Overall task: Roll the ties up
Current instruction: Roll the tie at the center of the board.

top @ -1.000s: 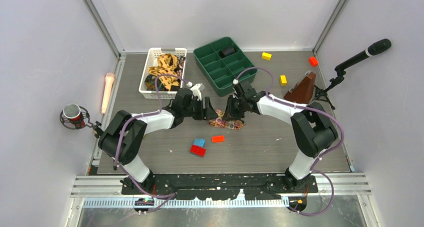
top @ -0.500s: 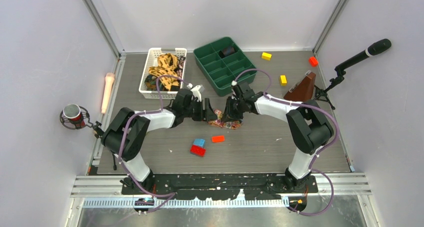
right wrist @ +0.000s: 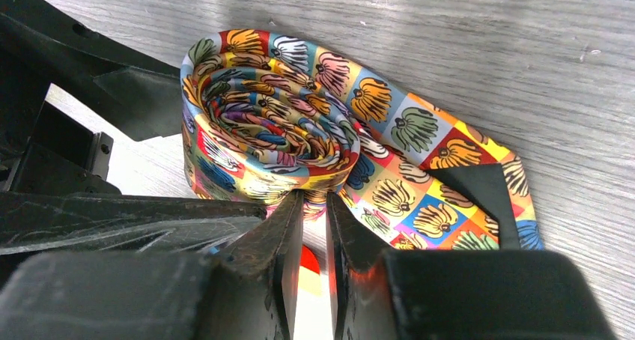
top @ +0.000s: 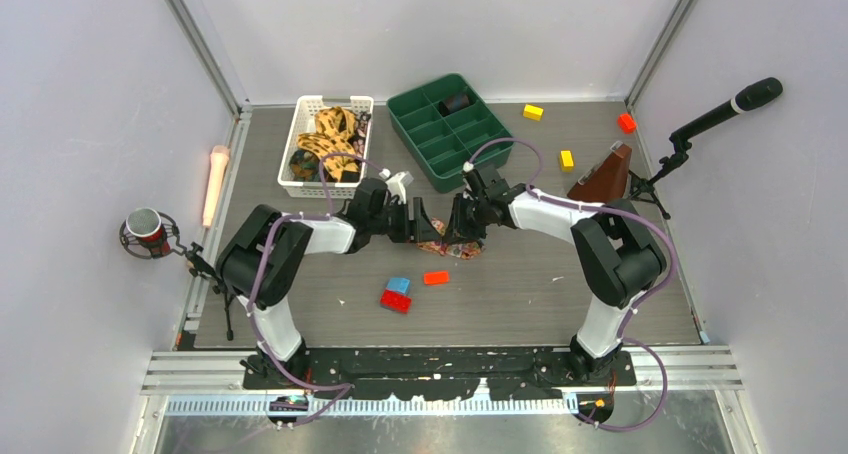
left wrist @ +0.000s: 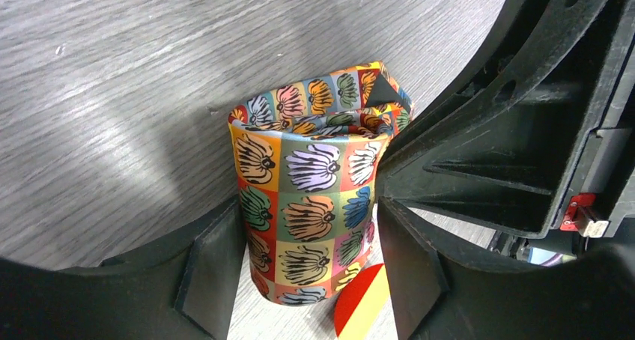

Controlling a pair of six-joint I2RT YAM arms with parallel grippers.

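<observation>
A tie (top: 452,245) with a bright shell-print check lies mid-table, wound into a roll (right wrist: 269,123); its loose tail with a dark lining (right wrist: 468,183) trails to one side. My left gripper (top: 424,224) is open. Its fingers (left wrist: 217,269) stand on either side of the upright roll (left wrist: 307,198), close against it. My right gripper (top: 463,226) meets the roll from the opposite side. Its jaws (right wrist: 314,201) are nearly together and rest against the roll's side. More ties (top: 330,134) lie heaped in the white basket (top: 290,181).
A green divided tray (top: 402,107) stands behind the grippers. Red (top: 395,301), blue (top: 399,285) and orange (top: 436,277) blocks lie in front of the roll. Yellow (top: 567,159) and red (top: 627,122) blocks, a brown wedge (top: 603,179) and a microphone (top: 725,109) are at the right.
The left gripper has slid slightly right, closer round the roll, and its jaws have widened a little. The right gripper and the roll have barely moved.
</observation>
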